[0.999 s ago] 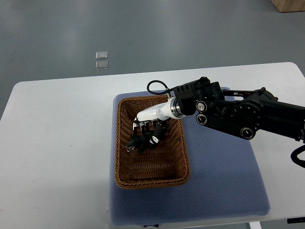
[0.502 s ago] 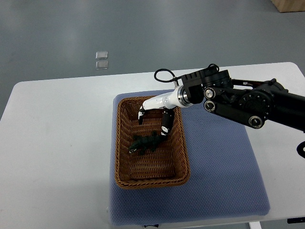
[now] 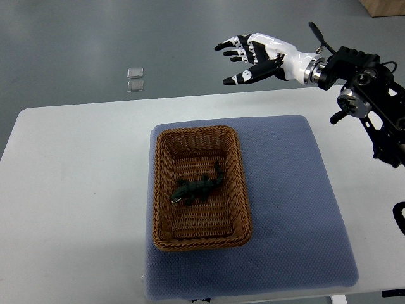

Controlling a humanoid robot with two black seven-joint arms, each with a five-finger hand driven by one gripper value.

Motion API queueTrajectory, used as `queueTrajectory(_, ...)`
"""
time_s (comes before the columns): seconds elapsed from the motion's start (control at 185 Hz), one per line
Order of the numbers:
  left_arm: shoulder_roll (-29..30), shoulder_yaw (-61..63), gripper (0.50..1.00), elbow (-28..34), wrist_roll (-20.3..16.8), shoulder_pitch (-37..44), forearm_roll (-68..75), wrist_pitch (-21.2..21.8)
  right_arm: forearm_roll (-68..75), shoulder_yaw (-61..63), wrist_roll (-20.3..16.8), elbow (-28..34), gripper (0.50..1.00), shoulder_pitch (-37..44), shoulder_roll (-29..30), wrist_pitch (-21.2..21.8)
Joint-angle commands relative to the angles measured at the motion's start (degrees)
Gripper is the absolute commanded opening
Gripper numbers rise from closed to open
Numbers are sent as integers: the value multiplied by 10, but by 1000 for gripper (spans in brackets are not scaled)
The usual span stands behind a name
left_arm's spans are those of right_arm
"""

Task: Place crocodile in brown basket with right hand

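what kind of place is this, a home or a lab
Most likely a robotics lab or test room: a white table with a blue pad, a brown basket holding a toy crocodile, a bare grey floor, and the robot's right hand open above.

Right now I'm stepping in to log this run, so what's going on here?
The toy crocodile lies inside the brown basket, which sits on a blue pad on the white table. The robot's right hand hangs in the air past the table's far edge, fingers spread and holding nothing. The left arm is out of view. The placing looks done.
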Motion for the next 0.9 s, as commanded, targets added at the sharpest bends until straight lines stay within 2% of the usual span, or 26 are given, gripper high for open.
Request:
queueTrajectory(0.0,0,3,1000,-1,0,0,0,-1,173,36,32,-39,919,-40,17,-19)
queueTrajectory(0.157,0,4,1000,-1,0,0,0,-1,388,36,85,-104,919,-51,27,-28)
queueTrajectory(0.286,0,4,1000,-1,0,0,0,-1,487,35,118,-149,928,-56,35,-32)
queueTrajectory(0.421,0,4,1000,-1,0,0,0,-1,527,36,123,-178,930,-72,44,-28)
queueTrajectory(0.562,0,5,1000,-1,0,0,0,-1,544,37,123,-180,930,-99,52,-23)
queueTrajectory(0.897,0,6,1000,-1,0,0,0,-1,560,32,123,-180,930,-106,56,-25)
